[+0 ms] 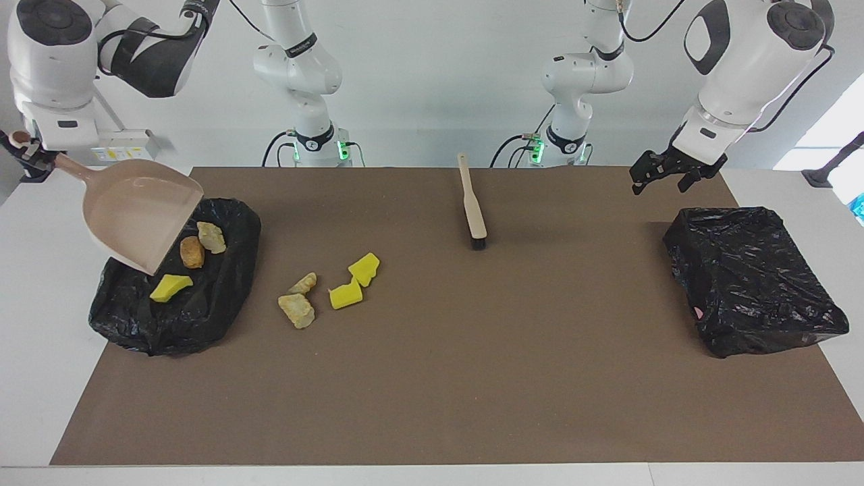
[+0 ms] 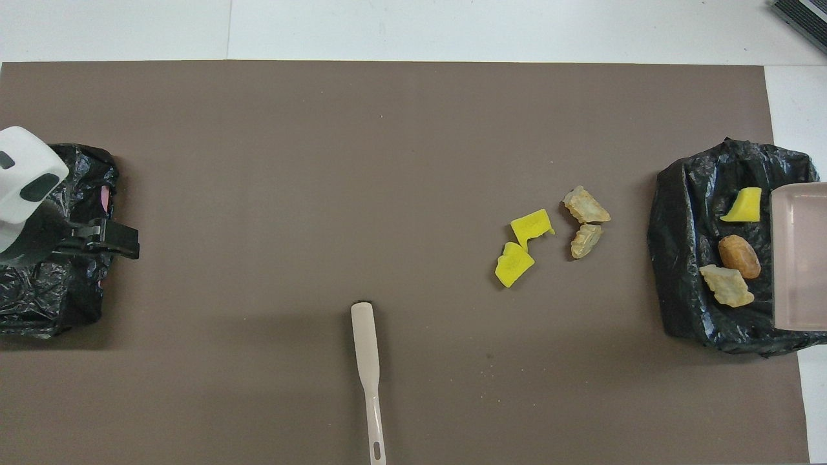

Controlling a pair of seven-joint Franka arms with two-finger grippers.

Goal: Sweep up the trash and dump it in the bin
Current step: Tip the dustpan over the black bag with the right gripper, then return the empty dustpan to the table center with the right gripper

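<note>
My right gripper point(image 1: 27, 152) is shut on the handle of the beige dustpan point(image 1: 138, 219), held tilted above the black bin bag point(image 1: 169, 317) at the right arm's end. The pan also shows in the overhead view point(image 2: 801, 255). Three trash pieces lie on the bag: a yellow sponge point(image 1: 170, 287), an orange-brown lump point(image 1: 192, 251) and a beige lump point(image 1: 211, 237). Two yellow sponges point(image 1: 364, 268) point(image 1: 345, 295) and two beige lumps point(image 1: 304, 283) point(image 1: 296, 310) lie on the mat beside the bag. My left gripper point(image 1: 658, 177) is open and empty, up in the air.
A beige brush point(image 1: 472, 206) lies on the brown mat midway between the arms, near the robots. A second black bag point(image 1: 749, 277) sits at the left arm's end; the left gripper hovers over its edge point(image 2: 119, 237).
</note>
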